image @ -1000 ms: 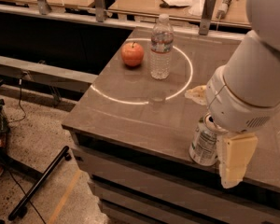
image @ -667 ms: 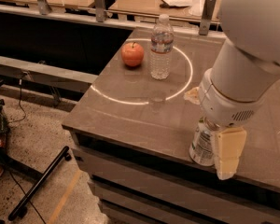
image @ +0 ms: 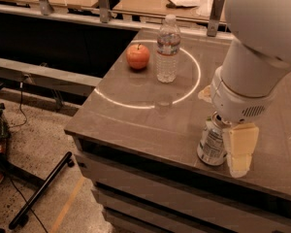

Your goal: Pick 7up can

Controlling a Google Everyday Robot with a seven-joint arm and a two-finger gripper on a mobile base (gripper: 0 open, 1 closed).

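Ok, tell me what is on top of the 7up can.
The arm's white wrist hangs directly over the 7up can, with the gripper down along its side. The can's lid is mostly covered, so contact there cannot be seen.

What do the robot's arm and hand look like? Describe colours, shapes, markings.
The arm is bulky, smooth and white, made of rounded cylindrical segments, with a small slotted vent grille on the wrist collar. No cables or markings show. The hand, down by the 7up can at the front of the table, is blocky and pale cream-yellow.
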